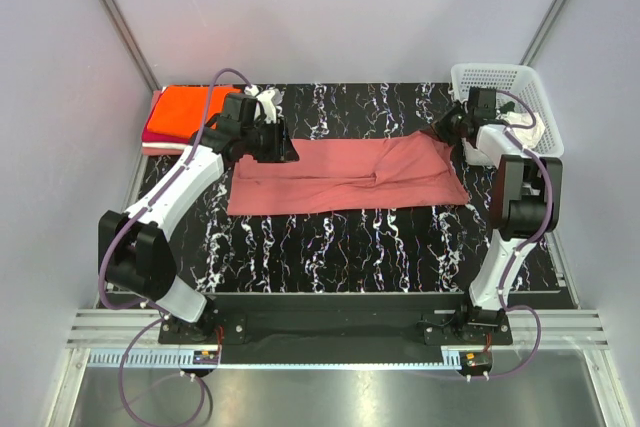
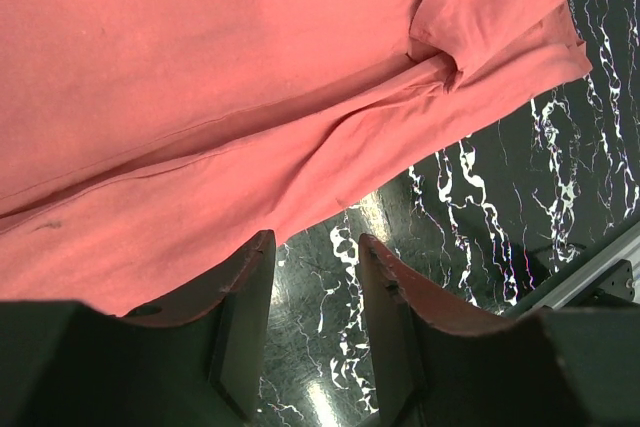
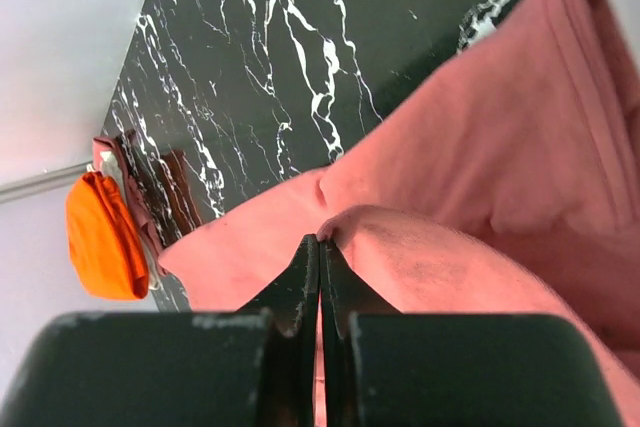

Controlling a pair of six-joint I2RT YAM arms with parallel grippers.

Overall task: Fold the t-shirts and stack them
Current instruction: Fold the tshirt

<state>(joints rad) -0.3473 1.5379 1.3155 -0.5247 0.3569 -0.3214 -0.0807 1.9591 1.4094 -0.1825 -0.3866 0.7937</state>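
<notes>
A dusty rose-red t-shirt (image 1: 345, 177) lies folded lengthwise into a long band across the middle of the black marble table (image 1: 330, 247). My left gripper (image 1: 288, 152) is at its back left corner. In the left wrist view the gripper (image 2: 315, 247) is open and empty, over bare table just off the shirt's edge (image 2: 200, 147). My right gripper (image 1: 447, 131) is at the shirt's back right end. In the right wrist view it (image 3: 320, 243) is shut on a raised fold of the shirt (image 3: 450, 267). Folded orange and magenta tees (image 1: 185, 112) are stacked at the back left. The white printed tee lies in the white basket.
A white plastic mesh basket (image 1: 500, 82) stands at the back right corner, right behind my right arm. White walls close in the table on the left, back and right. The orange tee also shows in the right wrist view (image 3: 100, 237).
</notes>
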